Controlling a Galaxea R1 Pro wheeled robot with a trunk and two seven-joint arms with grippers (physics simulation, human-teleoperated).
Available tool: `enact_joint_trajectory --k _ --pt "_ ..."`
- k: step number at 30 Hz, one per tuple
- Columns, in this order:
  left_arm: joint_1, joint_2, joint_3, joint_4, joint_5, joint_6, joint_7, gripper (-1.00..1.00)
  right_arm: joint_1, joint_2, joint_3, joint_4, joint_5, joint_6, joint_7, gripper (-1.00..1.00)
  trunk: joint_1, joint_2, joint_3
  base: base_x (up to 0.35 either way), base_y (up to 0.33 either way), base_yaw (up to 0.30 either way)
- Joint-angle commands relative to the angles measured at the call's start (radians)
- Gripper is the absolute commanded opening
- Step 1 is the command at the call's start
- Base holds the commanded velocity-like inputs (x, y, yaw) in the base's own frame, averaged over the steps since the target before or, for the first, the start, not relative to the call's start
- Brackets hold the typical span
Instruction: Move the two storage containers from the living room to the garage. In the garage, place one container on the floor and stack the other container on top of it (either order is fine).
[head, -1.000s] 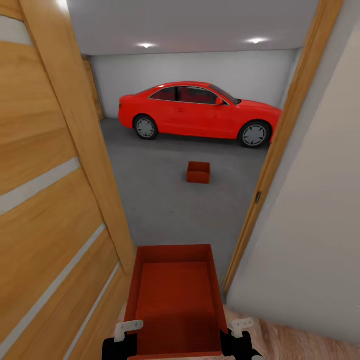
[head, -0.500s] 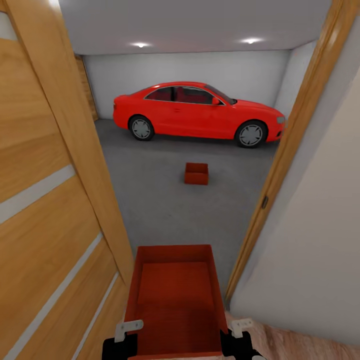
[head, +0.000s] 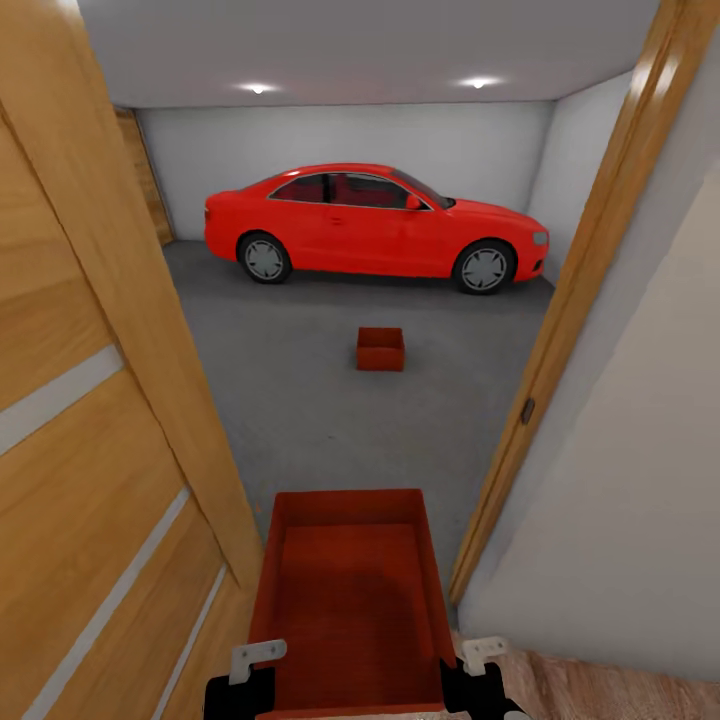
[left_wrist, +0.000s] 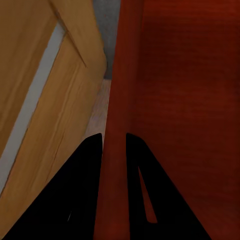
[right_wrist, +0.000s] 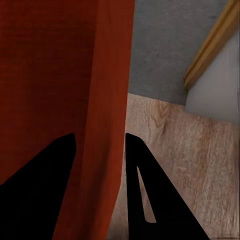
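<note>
One container sits on the garage's grey concrete floor.

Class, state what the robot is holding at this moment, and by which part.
An orange-red storage container, held by its two side walls: the left gripper pinches one wall, the right gripper the opposite wall.

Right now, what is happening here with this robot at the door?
The robot stands in the doorway to the garage, carrying one orange-red storage container with both arms. The left gripper clamps the container's left wall and the right gripper clamps its right wall. The other container already sits on the grey concrete floor ahead, in front of the red car. The stacking is not yet done.
</note>
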Motion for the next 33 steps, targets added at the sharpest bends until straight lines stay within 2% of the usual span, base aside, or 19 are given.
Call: enact_joint_trajectory --k 1,6,14,23,33 --pt "0.000 -0.001 -0.006 0.036 0.002 0.008 0.010 -1.00 0.000 0.017 -0.011 -0.003 0.005 -0.029 0.014 -1.00 0.001 -0.002 -0.002 0.001 0.000 -0.259" --pt "0.000 -0.001 -0.006 0.036 0.002 0.008 0.010 -1.00 -0.001 0.017 -0.011 -0.003 0.005 -0.029 0.014 -1.00 0.001 -0.002 -0.002 0.000 0.000 -0.232" --pt "0.000 -0.001 -0.006 0.036 0.002 0.010 0.010 -1.00 -0.001 0.017 -0.010 -0.003 0.005 -0.029 0.014 -1.00 0.001 -0.002 -0.002 0.000 0.000 -0.063" --pt "0.000 -0.001 -0.006 0.036 0.002 0.009 0.010 -1.00 -0.001 0.017 -0.009 -0.003 0.005 -0.029 0.014 -1.00 0.001 -0.002 -0.002 0.000 0.000 -0.259" --pt "0.000 -0.001 -0.006 0.036 0.002 0.010 0.011 -1.00 -0.001 0.017 -0.010 -0.003 0.005 -0.029 0.014 -1.00 0.001 -0.002 -0.002 0.074 0.050 -0.025"
